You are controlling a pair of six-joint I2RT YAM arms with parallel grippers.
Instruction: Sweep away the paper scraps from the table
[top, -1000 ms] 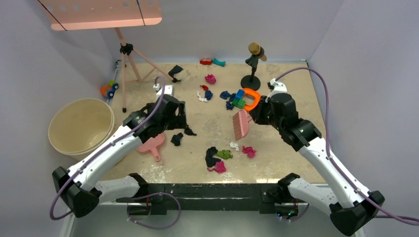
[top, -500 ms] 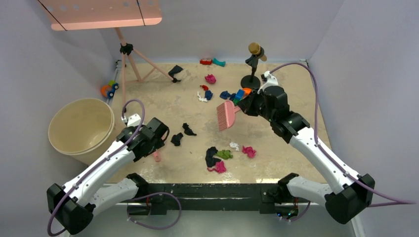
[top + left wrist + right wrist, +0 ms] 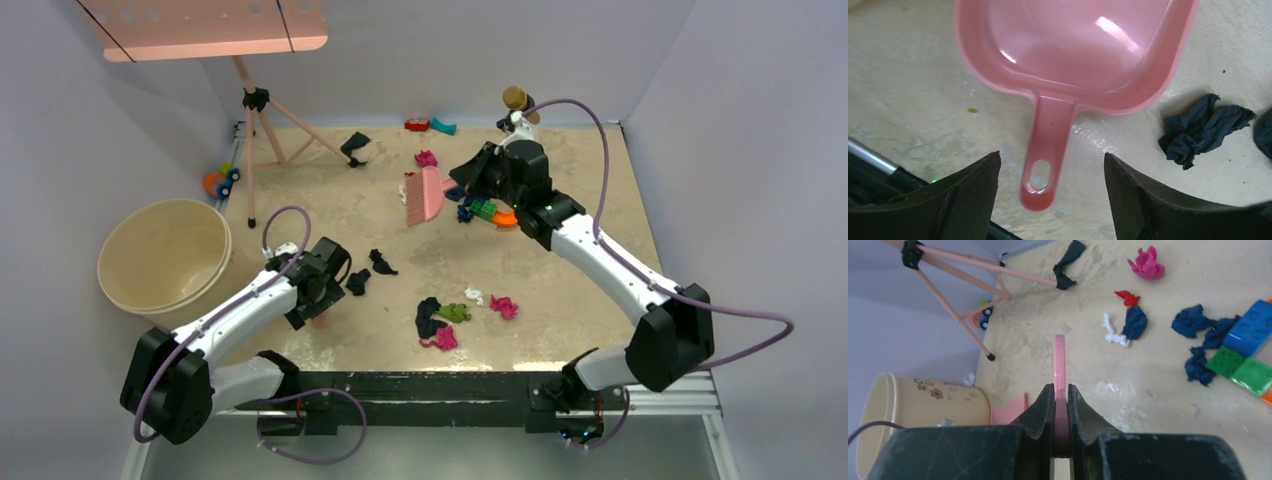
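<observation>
Right pincer (image 3: 1060,388) swung clamped brush (image 3: 425,193) toward far edge; I see left pincer (image 3: 1052,157) wide over dustpan (image 3: 1073,50), paper scraps (image 3: 440,320) littering worktop (image 3: 580,300).

Saw a beige counter (image 3: 330,200) mottled with grey stains. Counted paper scraps (image 3: 430,318) in black, magenta, dark blue, green, red and white. Noted a glossy pink dustpan (image 3: 1073,45), a pink brush (image 3: 425,193), a cream bucket (image 3: 923,400) dotted with small brown figures, blue and green blocks (image 3: 1248,370), an orange horseshoe (image 3: 505,218), a black left pincer (image 3: 1052,172) and pale lilac walls (image 3: 450,50).
</observation>
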